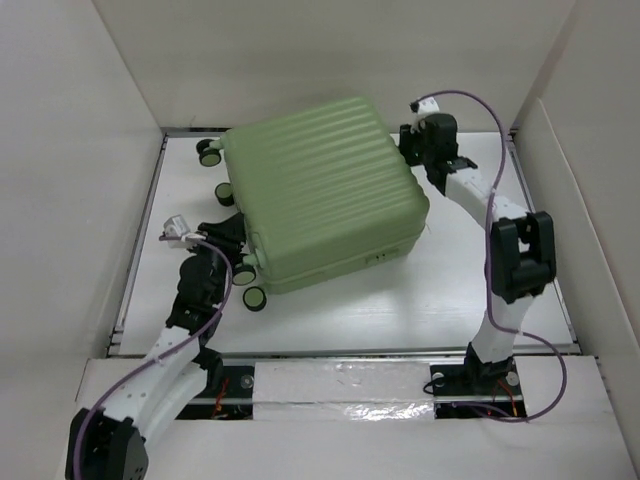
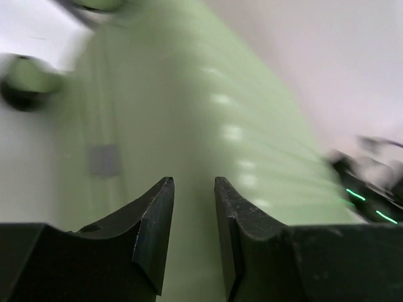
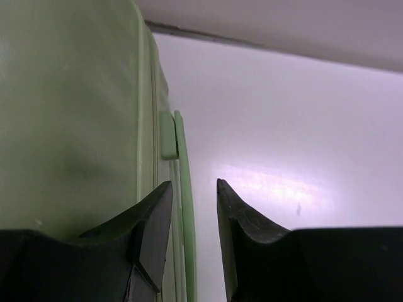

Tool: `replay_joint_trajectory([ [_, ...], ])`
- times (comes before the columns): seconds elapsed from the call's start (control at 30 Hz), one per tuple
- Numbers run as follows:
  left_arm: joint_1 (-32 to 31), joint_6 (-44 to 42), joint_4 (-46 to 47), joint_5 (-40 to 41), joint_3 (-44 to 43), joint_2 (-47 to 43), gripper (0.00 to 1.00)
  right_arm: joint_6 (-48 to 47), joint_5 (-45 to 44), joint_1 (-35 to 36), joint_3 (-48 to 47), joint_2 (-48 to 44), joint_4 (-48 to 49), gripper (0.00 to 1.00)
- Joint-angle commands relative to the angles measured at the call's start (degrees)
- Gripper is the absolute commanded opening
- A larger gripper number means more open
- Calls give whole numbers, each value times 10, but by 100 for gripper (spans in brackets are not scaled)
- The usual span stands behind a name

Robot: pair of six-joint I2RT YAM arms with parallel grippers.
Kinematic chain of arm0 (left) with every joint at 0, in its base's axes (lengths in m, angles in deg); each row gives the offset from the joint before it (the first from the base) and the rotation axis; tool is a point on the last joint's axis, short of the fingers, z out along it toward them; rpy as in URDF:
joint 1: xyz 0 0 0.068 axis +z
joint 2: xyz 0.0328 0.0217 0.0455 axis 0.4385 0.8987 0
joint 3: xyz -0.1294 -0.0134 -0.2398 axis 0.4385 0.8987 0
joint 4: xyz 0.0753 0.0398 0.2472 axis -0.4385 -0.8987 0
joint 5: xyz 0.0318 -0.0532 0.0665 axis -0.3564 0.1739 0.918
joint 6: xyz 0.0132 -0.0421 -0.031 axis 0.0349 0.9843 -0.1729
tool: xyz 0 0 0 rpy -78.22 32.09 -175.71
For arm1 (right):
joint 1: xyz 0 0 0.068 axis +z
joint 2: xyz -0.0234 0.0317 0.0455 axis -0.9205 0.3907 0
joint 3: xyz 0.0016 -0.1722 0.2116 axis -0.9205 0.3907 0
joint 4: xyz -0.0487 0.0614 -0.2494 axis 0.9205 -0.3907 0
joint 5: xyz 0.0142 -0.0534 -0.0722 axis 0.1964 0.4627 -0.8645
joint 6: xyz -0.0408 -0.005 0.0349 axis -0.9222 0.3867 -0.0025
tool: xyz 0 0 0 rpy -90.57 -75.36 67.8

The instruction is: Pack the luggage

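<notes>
The luggage (image 1: 325, 190) is a pale green ribbed suitcase lying shut and flat on the white table (image 1: 400, 300), with its black-and-green wheels (image 1: 256, 297) facing left. My left gripper (image 1: 238, 240) is at the wheel side, close to the shell. In the left wrist view the gripper (image 2: 192, 179) is open a little and empty, with the blurred shell (image 2: 189, 94) just ahead. My right gripper (image 1: 412, 150) is at the far right corner. In the right wrist view the gripper (image 3: 194, 182) is narrowly open, and the thin green side handle (image 3: 184, 163) runs into the gap, not pinched.
White walls (image 1: 80, 150) enclose the table on the left, back and right. A raised white ledge (image 1: 340, 385) runs along the near edge between the arm bases. A wheel (image 2: 28, 82) shows blurred in the left wrist view.
</notes>
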Motion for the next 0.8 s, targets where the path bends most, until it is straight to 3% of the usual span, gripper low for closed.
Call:
replay_joint_trajectory([
  [0.0,-77,27,-26,-201,44,-63,30,15,219,132,-157,77,-60,45],
  [0.03,-77,34,-20,-217,51,-71,30,3,235,132,-243,98,-106,48],
  [0.17,-77,28,20,-254,55,-58,32,1,259,138,-403,165,-172,57],
  [0.27,-82,22,44,-272,40,-14,32,3,250,132,-448,160,-185,70],
  [0.37,-82,25,69,-268,33,8,32,-4,221,118,-404,70,-140,81],
  [0.43,-82,26,79,-266,26,19,33,-5,198,112,-304,1,-79,93],
  [0.5,-82,28,88,-268,16,32,33,-31,174,93,-192,-111,-51,95],
  [0.57,-82,31,107,-276,13,37,33,-45,165,93,-87,-196,16,84],
  [0.6,-82,34,111,-278,11,42,33,-46,153,93,-28,-289,40,71],
  [0.63,-82,35,112,-279,10,44,33,-48,140,105,95,-336,81,29],
  [0.67,-82,34,112,-280,5,44,33,-50,113,117,156,-384,99,8],
  [0.7,-87,32,109,-282,2,44,33,-50,100,131,216,-470,112,0],
  [0.73,-87,21,102,-285,-4,43,33,-48,88,166,332,-508,149,0],
  [0.77,-87,14,75,-283,-18,40,33,-33,63,183,389,-542,170,0],
])
